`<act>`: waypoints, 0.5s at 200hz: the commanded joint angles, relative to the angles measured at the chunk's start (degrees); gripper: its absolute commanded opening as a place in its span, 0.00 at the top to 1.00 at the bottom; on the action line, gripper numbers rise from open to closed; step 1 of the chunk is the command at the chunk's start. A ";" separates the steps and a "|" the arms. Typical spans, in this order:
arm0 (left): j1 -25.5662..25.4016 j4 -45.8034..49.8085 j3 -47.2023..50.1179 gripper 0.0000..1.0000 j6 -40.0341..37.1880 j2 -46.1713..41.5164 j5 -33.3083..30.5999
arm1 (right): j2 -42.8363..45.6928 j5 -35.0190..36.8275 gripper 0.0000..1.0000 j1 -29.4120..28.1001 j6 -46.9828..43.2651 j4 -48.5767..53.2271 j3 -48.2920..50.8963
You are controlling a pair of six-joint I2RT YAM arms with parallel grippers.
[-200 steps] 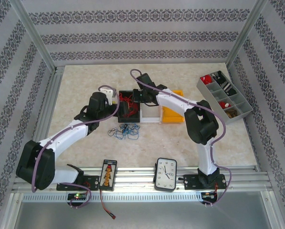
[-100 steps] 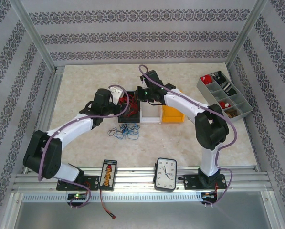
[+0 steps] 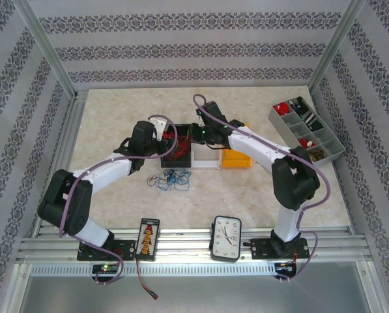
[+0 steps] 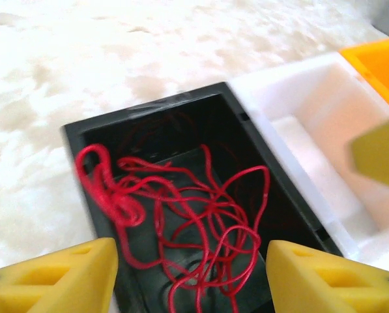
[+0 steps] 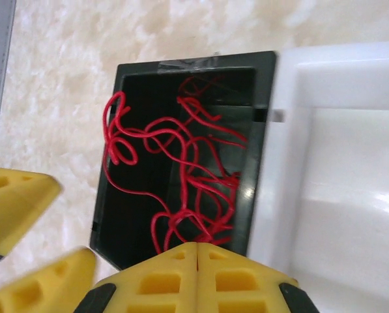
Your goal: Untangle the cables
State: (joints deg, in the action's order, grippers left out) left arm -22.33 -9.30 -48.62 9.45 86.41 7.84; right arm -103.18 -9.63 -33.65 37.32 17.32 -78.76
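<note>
Red cables (image 3: 174, 140) lie in a loose tangle inside the black bin (image 3: 178, 164). The left wrist view shows the red cables (image 4: 194, 208) on the bin's floor, one loop draped over the black bin's (image 4: 148, 114) left wall. My left gripper (image 4: 193, 274) hangs open above that bin, at the bin's left side (image 3: 163, 134). My right gripper (image 5: 197, 261) is shut over the bin's edge toward the white bin (image 3: 195, 134). Red strands (image 5: 181, 182) bunch right at its tips; whether one is pinched is unclear. A blue and black bunch of cables (image 3: 171, 179) lies on the table before the bin.
A white bin (image 3: 206, 163) and an orange bin (image 3: 236, 160) adjoin the black one on the right. A grey compartment tray (image 3: 305, 130) stands at the far right. A clock (image 3: 226, 238) and a black device (image 3: 147, 238) lie at the near edge.
The left arm has lowered a little at the black bin, its jaws narrowing somewhat. The right gripper has shifted a little right and back, still shut.
</note>
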 commanded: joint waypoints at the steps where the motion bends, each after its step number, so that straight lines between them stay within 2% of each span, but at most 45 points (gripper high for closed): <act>1: 0.54 -2.66 3.46 0.37 10.75 -5.67 -7.65 | 5.72 9.77 0.96 -2.49 -4.52 -1.15 3.18; 37: -0.68 6.96 9.28 0.35 12.01 -13.30 -6.75 | 8.95 10.71 0.86 -8.30 -13.46 0.31 10.28; 72: -2.54 17.64 13.11 0.26 10.26 -20.24 -4.03 | 10.98 8.13 0.62 -12.04 -16.09 0.25 17.73; 100: -6.91 20.31 12.84 0.24 8.74 -18.95 -3.72 | 9.26 8.28 0.61 -12.23 -16.13 0.30 18.36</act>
State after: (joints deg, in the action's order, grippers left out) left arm -25.89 4.99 -35.68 19.11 66.39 2.79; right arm -93.45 -1.89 -46.13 23.31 17.96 -60.58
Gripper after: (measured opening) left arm 0.761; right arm 0.392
